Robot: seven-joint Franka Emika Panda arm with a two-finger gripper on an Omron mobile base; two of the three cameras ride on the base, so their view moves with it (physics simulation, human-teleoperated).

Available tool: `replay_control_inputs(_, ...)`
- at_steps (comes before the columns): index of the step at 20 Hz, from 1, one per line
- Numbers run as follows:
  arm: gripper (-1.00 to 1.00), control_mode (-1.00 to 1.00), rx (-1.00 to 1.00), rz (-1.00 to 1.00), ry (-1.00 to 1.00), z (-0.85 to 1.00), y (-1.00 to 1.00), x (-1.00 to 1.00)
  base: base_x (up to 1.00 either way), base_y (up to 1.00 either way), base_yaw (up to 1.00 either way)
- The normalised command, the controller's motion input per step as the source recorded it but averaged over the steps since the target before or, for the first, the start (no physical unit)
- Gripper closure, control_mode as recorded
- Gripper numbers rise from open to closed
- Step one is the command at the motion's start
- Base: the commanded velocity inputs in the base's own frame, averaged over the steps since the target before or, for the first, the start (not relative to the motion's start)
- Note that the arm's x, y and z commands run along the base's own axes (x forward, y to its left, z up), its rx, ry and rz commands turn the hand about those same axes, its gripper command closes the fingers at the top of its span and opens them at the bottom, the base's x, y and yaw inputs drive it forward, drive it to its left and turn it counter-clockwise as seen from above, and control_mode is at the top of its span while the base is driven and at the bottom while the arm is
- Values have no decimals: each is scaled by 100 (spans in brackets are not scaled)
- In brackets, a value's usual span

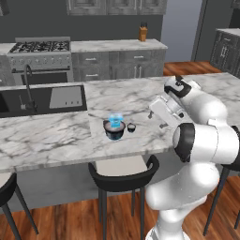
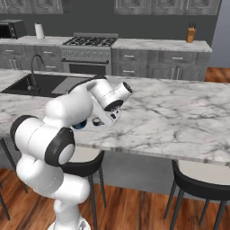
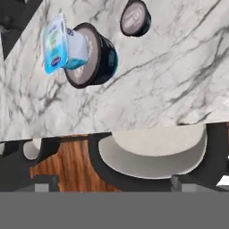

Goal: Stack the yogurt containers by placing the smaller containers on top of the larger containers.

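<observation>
The light-blue cup (image 1: 115, 117) stands on top of the wide dark tub (image 1: 115, 131) on the marble counter (image 1: 51, 133). In the hand view the blue cup (image 3: 62, 44) rests on the tub's pale top (image 3: 91, 56). The tiny dark cup (image 1: 131, 127) stands alone on the counter just right of the tub, and it is at the top of the hand view (image 3: 135, 18). My gripper (image 1: 157, 119) hovers right of the tiny cup over the counter's front part, open, with nothing between its fingertips (image 3: 42, 187). The arm hides most of the tub (image 2: 81, 126) in the right base view.
A black stool (image 1: 123, 171) stands under the counter's front edge below the containers, and its seat (image 3: 152, 156) is in the hand view. A dark sink (image 1: 42, 99) with a faucet lies at the left. Bare marble stretches to the right.
</observation>
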Motion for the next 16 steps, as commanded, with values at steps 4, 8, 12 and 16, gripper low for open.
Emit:
replay_control_inputs(4,-100,-100,-24,41,-29,19,2,-22,0,0,0)
replay_control_inputs(8,-100,-100,-10,46,-36,10,0,0,0,0,0)
replay_control_inputs(12,-100,-100,-6,55,-34,0,0,0,0,0,0)
replay_control_inputs(16,-100,-100,-5,54,-31,0,-3,0,0,0,0)
